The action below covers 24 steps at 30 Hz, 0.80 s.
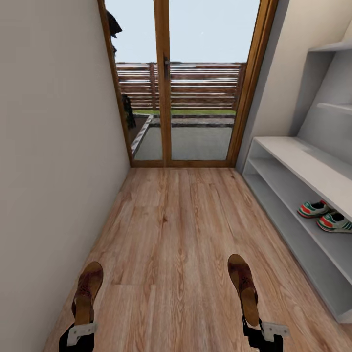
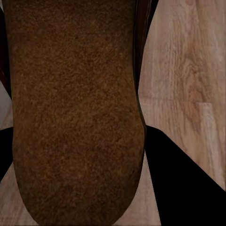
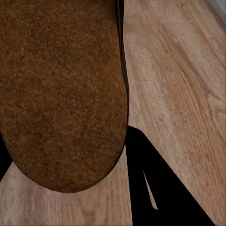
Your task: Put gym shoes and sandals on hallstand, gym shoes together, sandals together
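Note:
Two brown sandals are held above the corridor floor (image 1: pixel 171 225). My left gripper (image 1: pixel 81 326) is shut on the heel of one sandal (image 1: pixel 87 289), whose brown sole (image 2: pixel 75 113) shows close up in the left wrist view. My right gripper (image 1: pixel 255 326) is shut on the other sandal (image 1: pixel 243 286), its sole (image 3: pixel 61 94) looming near in the right wrist view. The two gym shoes (image 1: pixel 313 209) (image 1: pixel 335 221), white with green and red-orange stripes, lie side by side on the middle shelf of the hallstand (image 1: pixel 298 159) at the right.
A wood-framed glass door (image 1: pixel 164 98) closes the corridor's far end. A plain wall (image 1: pixel 49 146) runs along the left. Stepped white shelves (image 1: pixel 332 48) hang above the hallstand. Wood flooring stretches between wall and hallstand.

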### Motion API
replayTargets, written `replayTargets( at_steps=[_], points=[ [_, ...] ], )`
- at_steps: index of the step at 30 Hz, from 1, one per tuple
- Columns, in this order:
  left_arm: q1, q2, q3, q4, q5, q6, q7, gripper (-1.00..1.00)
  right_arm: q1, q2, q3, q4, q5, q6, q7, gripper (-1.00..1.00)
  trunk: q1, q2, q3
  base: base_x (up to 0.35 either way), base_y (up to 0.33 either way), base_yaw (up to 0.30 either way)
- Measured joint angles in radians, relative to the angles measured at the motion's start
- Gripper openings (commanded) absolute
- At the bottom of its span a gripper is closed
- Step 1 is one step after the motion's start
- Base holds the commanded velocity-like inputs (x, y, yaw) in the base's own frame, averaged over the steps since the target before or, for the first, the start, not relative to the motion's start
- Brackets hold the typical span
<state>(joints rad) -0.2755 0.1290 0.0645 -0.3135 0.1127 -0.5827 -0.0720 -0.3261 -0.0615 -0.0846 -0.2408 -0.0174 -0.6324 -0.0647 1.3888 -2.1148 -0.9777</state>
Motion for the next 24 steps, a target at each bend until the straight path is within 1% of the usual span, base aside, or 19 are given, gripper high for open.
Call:
replayTargets(
  at_steps=[24],
  points=[
    [0.000, 0.000, -0.001, 0.000, -0.001, 0.000, 0.000, -1.00, 0.000, -0.002, -0.001, -0.001, 0.000, 0.000, -0.002, -1.00, 0.000, 0.000, 0.000, 0.337, 0.000, 0.000]
  ],
)
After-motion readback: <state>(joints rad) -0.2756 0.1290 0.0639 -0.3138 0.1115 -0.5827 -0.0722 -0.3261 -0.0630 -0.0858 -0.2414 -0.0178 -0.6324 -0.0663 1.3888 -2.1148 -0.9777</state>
